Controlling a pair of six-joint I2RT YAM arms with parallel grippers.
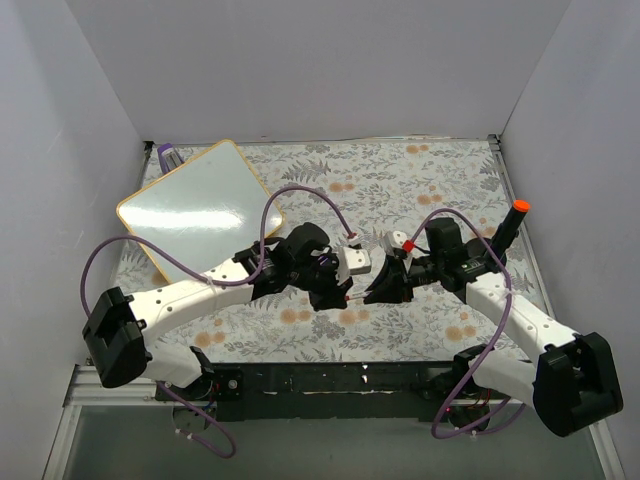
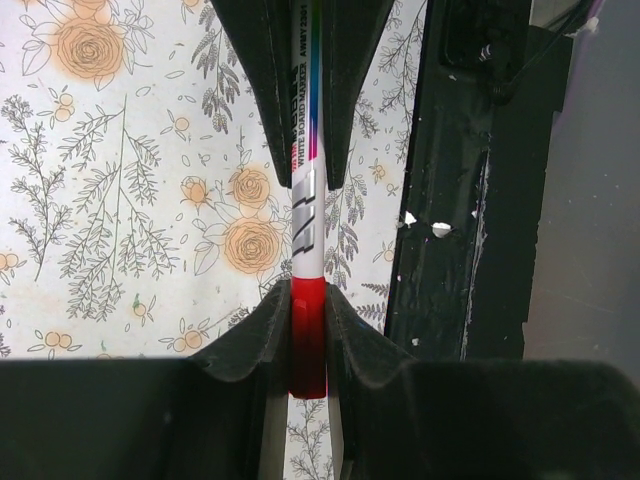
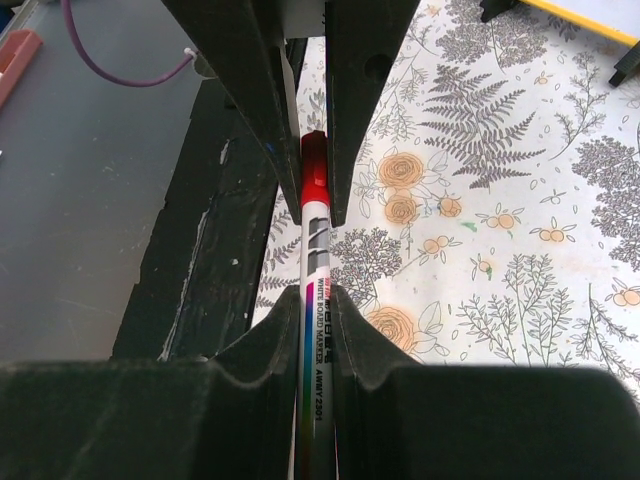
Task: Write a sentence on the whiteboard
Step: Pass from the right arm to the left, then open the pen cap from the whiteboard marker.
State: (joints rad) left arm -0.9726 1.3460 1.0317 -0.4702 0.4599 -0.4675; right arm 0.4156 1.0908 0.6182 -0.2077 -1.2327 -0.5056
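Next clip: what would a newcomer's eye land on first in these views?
The two arms meet mid-table on one marker: the left gripper pinches its red cap, and the right gripper clamps its white body. At the far left the whiteboard lies flat with no writing visible on it, and a small purple block sits at its far corner.

The top camera is looking steeply down from above the near side, covering the whole counter (image 1: 400,180). The wrist cameras are facing each other at close range along the left gripper (image 2: 308,312) and right gripper (image 3: 318,308), both framing one marker (image 2: 306,230).
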